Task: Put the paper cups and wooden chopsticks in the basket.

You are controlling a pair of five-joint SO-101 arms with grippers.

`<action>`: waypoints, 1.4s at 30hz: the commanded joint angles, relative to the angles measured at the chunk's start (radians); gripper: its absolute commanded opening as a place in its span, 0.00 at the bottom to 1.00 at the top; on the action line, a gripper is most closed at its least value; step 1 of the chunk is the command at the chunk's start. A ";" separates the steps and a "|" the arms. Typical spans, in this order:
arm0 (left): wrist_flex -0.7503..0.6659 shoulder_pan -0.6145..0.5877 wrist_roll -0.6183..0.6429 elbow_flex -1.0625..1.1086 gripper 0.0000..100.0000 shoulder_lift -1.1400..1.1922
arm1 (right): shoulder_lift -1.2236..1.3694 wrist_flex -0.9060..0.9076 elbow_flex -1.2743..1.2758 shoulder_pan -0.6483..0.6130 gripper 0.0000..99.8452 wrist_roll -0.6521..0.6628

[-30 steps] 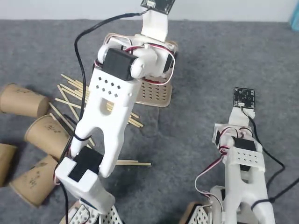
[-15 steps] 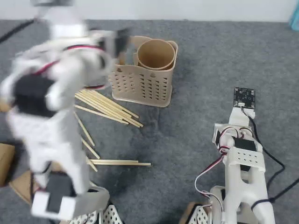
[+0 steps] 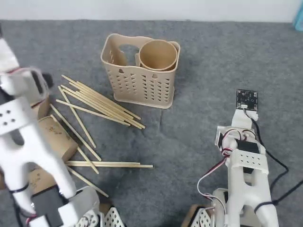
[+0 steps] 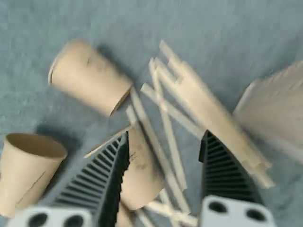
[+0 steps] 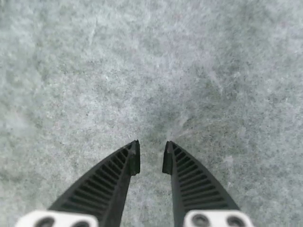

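Note:
A beige slotted basket (image 3: pixel 139 80) stands at the back of the table with one paper cup (image 3: pixel 157 54) upright inside it. Wooden chopsticks (image 3: pixel 97 103) lie scattered to its front left. More paper cups (image 3: pixel 56 137) lie on their sides at the left, partly hidden by the left arm (image 3: pixel 21 142). In the left wrist view my left gripper (image 4: pixel 165 142) hangs open above a lying cup (image 4: pixel 142 172) and chopsticks (image 4: pixel 189 104), with two other cups (image 4: pixel 87 78) (image 4: pixel 28 163) nearby. My right gripper (image 5: pixel 150 153) is open by a narrow gap over bare carpet.
Grey carpet (image 3: pixel 203 94) covers the table. The right arm (image 3: pixel 244 161) stands folded at the front right, away from the objects. The basket wall (image 4: pixel 279 113) shows at the edge of the left wrist view. A pair of chopsticks (image 3: pixel 111 164) lies apart at the front.
The left arm has swung from over the basket to the left side, above the cups and chopsticks, uncovering the cup in the basket. The right arm has not moved.

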 commanded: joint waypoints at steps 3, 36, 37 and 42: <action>-0.146 -0.072 -0.180 0.208 0.22 -0.029 | -0.044 -0.027 -0.003 0.008 0.09 0.018; -0.086 -0.161 -0.658 0.173 0.22 0.473 | -0.044 -0.027 -0.003 0.008 0.09 0.018; -0.040 -0.161 -0.658 0.137 0.22 0.488 | -0.044 -0.027 -0.003 0.008 0.09 0.018; 0.064 -0.161 -0.658 0.051 0.16 0.506 | -0.044 -0.028 -0.003 0.008 0.09 0.018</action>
